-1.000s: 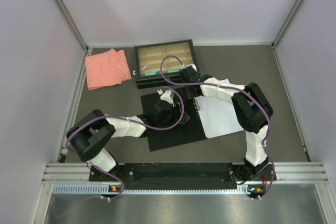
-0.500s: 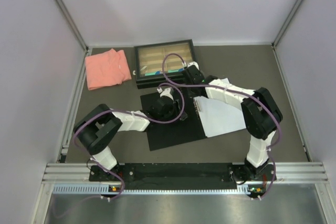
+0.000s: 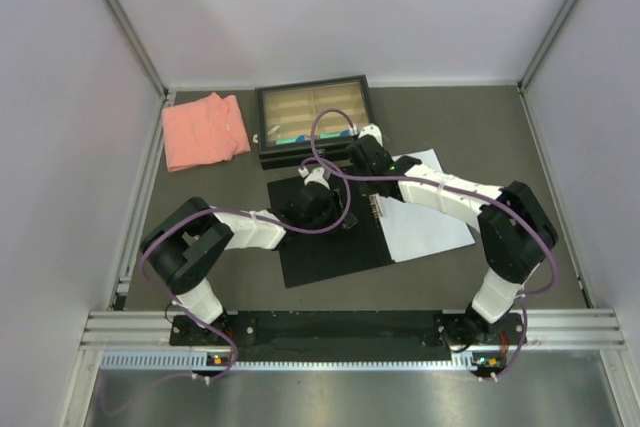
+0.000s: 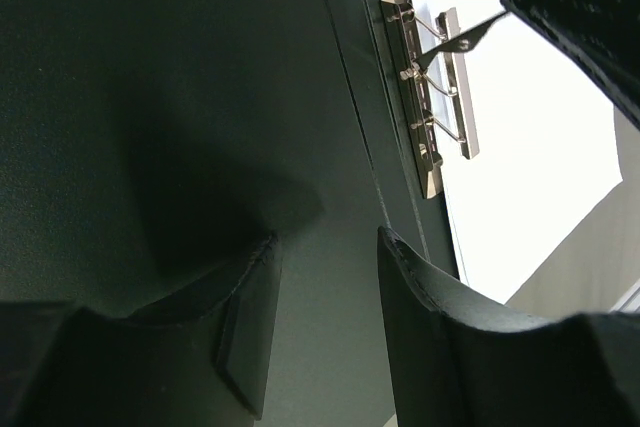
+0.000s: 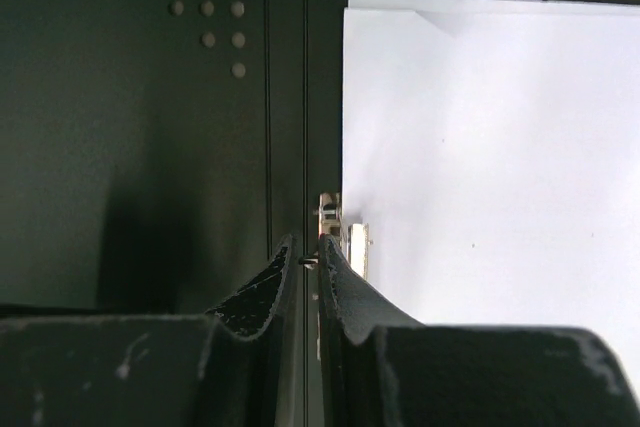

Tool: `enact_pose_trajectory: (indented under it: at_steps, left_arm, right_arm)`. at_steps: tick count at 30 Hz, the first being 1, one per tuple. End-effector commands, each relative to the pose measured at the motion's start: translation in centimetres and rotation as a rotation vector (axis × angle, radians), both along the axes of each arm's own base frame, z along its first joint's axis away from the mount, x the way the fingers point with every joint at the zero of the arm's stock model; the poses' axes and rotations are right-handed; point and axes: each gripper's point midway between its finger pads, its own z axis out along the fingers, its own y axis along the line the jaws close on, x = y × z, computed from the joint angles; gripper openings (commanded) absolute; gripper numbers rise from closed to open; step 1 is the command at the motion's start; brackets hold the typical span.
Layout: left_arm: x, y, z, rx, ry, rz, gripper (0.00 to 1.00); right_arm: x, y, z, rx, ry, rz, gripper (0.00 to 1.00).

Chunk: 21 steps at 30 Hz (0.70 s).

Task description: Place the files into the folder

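Observation:
The folder [image 3: 325, 252] lies open on the table, black inside up. White sheets, the files [image 3: 432, 219], lie on its right half; no print shows on them. A metal clip [image 3: 378, 205] sits at the spine, also in the left wrist view [image 4: 432, 87]. My right gripper [image 3: 374, 187] is shut on the clip's thin wire lever [image 5: 312, 262], right above the spine, with the white sheet [image 5: 480, 147] to its right. My left gripper [image 3: 325, 205] is open and empty, low over the black left half [image 4: 180, 97], jaws [image 4: 328, 239] apart, left of the clip.
A folded salmon-pink cloth [image 3: 205, 130] lies at the back left. A black-framed tray with tan compartments [image 3: 313, 117] stands just behind the folder. Walls close in the left, right and back; a metal rail [image 3: 350, 327] runs along the front.
My right arm's elbow has swung out to the right and lower while its gripper stayed at the clip. My left gripper shifted slightly toward the back on the black half.

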Motion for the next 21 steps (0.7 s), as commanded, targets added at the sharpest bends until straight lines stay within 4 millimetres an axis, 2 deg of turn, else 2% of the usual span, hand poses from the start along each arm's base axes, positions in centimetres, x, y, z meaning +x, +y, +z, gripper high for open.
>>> enact_pose_trajectory:
  at_steps: [1, 15, 19, 21]
  left_arm:
    - [0.1, -0.6, 0.3, -0.02, 0.012, -0.018, 0.48]
    - [0.1, -0.6, 0.6, -0.027, 0.006, -0.02, 0.48]
    - [0.0, -0.5, 0.6, -0.028, 0.005, -0.016, 0.48]
    - [0.0, -0.5, 0.6, -0.029, 0.004, -0.017, 0.48]
  right_arm:
    - [-1.9, -0.1, 0.9, 0.031, -0.003, -0.023, 0.0]
    - [-5.4, 0.0, -0.3, 0.01, 0.024, -0.029, 0.0]
    - [-6.4, -0.5, -1.0, -0.008, 0.047, -0.035, 0.0]
    - [-6.7, -0.7, -0.8, 0.0, 0.045, -0.043, 0.01]
